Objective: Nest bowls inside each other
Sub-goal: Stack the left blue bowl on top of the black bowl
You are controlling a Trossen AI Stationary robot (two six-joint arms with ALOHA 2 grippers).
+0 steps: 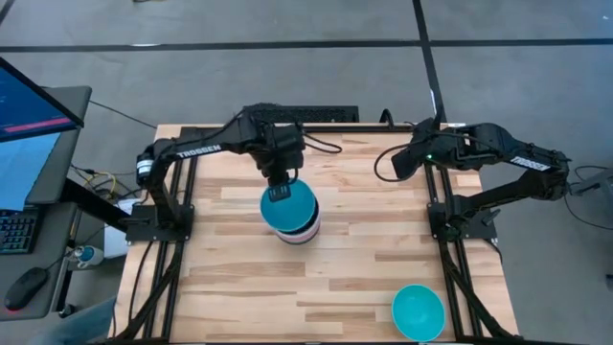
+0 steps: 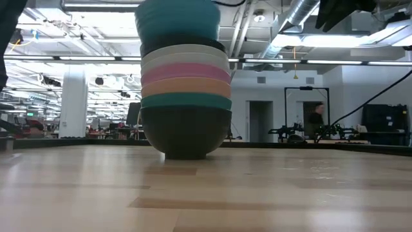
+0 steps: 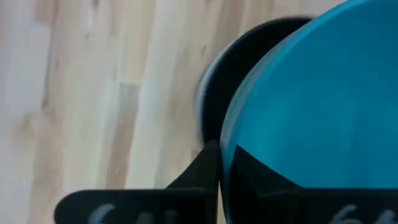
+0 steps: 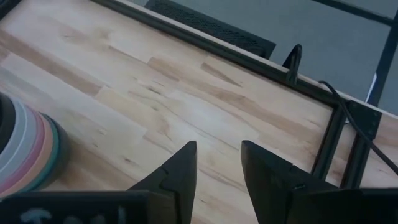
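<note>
Left gripper [image 1: 279,192]: in the high view it is seen at the frame's centre, closed on the far rim of a turquoise bowl [image 1: 290,204] that is held over the stack [image 1: 299,230].
Right gripper [image 1: 400,161]: in the same view it is parked at the upper right, above bare table [image 1: 364,278], well apart from the bowls and holding nothing.
Second turquoise bowl [image 1: 418,311]: it is shown alone at the lower right edge of the table, upright, not yet nested.
Low view, stack [image 2: 186,106]: layers are seen from the bottom up as dark, turquoise, orange, pink, white and a dark rim, with the held turquoise bowl [image 2: 178,20] topmost at the frame's upper centre; whether it is fully seated cannot be told.
Left wrist view: the turquoise bowl [image 3: 317,112] fills the right half, its rim pinched between the fingers [image 3: 199,168] at the bottom; a black bowl's edge [image 3: 242,68] is visible just beneath it.
Right wrist view: the fingers [image 4: 180,165] are parted at the bottom centre with only wood between them; the stack's side [image 4: 28,149] is glimpsed at the lower left.
Step in hand: the turquoise bowl is judged to be in placement onto the stack.
Next move: the bowl would need to be centred, lowered until seated and let go; the lone bowl at the lower right would then be left to fetch.
</note>
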